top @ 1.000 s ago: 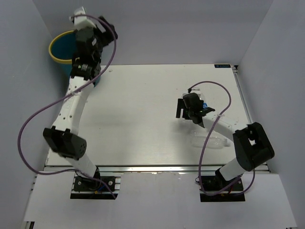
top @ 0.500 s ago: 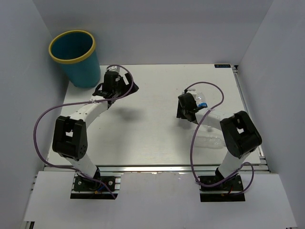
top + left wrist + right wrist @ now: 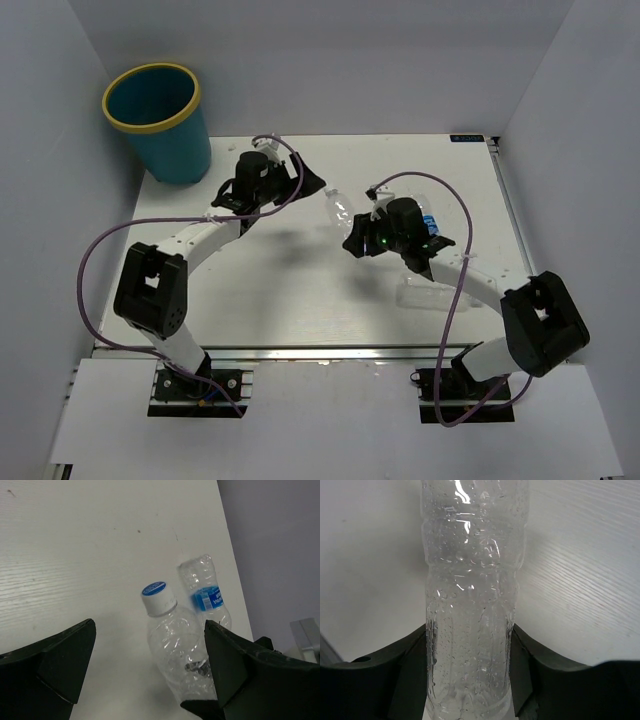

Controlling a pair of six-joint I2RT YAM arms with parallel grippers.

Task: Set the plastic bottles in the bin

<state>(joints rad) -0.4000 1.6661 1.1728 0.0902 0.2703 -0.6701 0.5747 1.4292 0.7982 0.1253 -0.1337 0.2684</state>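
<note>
My right gripper (image 3: 470, 672) is shut on a clear unlabelled plastic bottle (image 3: 470, 580), its fingers (image 3: 405, 665) pressed against both sides. From above, that bottle (image 3: 340, 209) sticks out of the right gripper (image 3: 358, 236) toward the left arm. In the left wrist view its white-and-blue capped end (image 3: 172, 635) points at my open, empty left gripper (image 3: 150, 627), which hovers just short of it (image 3: 300, 184). A blue-labelled bottle (image 3: 206, 596) lies behind on the table (image 3: 431, 222). Another clear bottle (image 3: 430, 294) lies under the right forearm. The teal bin (image 3: 152, 118) stands at the far left corner.
White walls close in the table (image 3: 300, 290) on the left, back and right. Purple cables loop beside both arms. The table's right edge (image 3: 235, 605) runs close to the blue-labelled bottle.
The left arm swung from over the bin to the table's middle, gripper still open. The right gripper closed on the clear bottle and carried it left toward the left gripper.
</note>
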